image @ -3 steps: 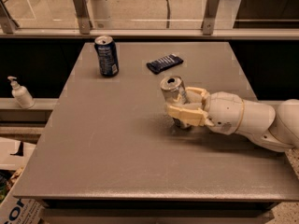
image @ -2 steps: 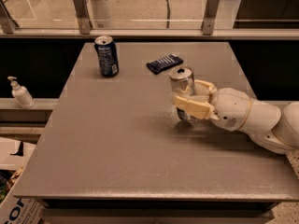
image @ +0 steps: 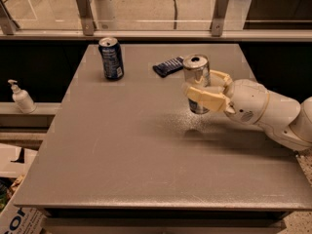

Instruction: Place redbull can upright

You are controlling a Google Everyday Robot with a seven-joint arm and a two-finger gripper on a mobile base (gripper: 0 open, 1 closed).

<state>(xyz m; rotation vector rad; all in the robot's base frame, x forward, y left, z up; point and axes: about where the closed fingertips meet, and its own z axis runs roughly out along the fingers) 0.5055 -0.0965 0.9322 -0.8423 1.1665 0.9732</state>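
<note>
The cream two-finger gripper (image: 201,92) is clamped around the slim silver redbull can (image: 196,72), which it holds upright over the grey table (image: 122,150). Just behind and left of it lies a flat dark blue packet (image: 168,66). Farther left stands a wider dark blue can (image: 111,58). Open tabletop spreads left and in front of the gripper, and the table's right edge is near.

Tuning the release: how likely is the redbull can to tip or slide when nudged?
The redbull can is slim and tall, so a nudge would probably tip it. Its shiny metal wall looks slippery, though the claw, shut around its middle, holds it upright. Tipped, it would likely roll on the flat table.
</note>
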